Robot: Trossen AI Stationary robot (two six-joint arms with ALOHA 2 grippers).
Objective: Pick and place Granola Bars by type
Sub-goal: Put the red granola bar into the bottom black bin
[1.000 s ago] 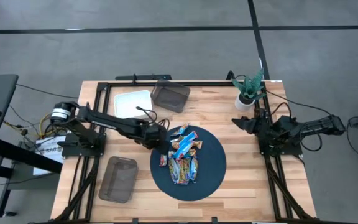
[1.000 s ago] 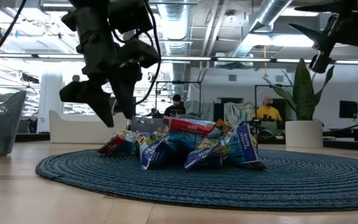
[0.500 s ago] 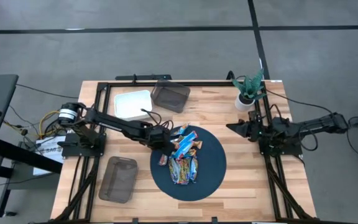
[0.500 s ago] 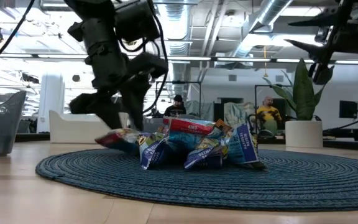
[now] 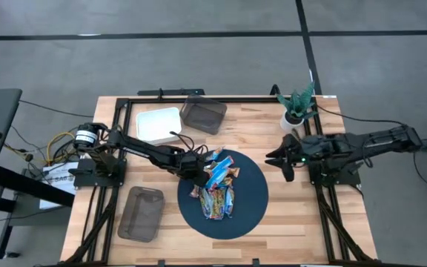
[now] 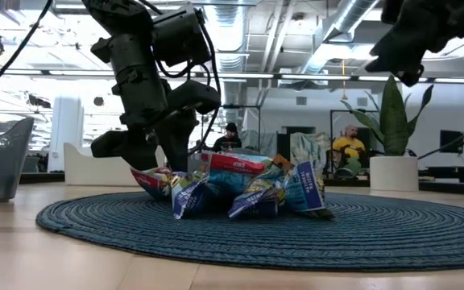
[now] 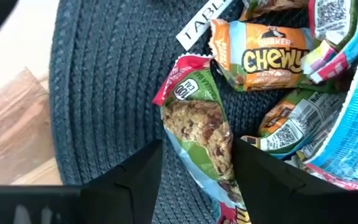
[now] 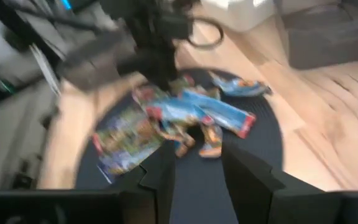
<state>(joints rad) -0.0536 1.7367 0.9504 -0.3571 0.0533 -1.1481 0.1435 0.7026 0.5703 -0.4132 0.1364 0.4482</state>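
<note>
The granola bars lie heaped on a round dark-blue woven mat; their wrappers are blue, orange, red and green. My left gripper is down at the heap's left edge, open. Its fingers stand on either side of one bar with a red-and-green wrapper. In the low view that gripper stands over the heap's left end. My right gripper hovers part open above the bare wood right of the mat and touches nothing. In its wrist view, the right gripper looks at the heap. My left gripper comes at the red-and-green bar from above, slanting toward the table's right, with its fingers along the bar's two long sides. The wrapper fills the gap between them. Whether they pinch it I cannot tell. The bar lies flat on the mat.
At the far left stand a white tray and a dark mesh bin. A second mesh bin sits near left. A potted plant stands far right. A white label strip lies by the heap. People sit beyond the table.
My left gripper has moved right and down onto the heap's left edge, straddling a bar. The heap and mat have slid slightly toward the table's left. My right gripper has reached from the table's right edge toward the mat.
</note>
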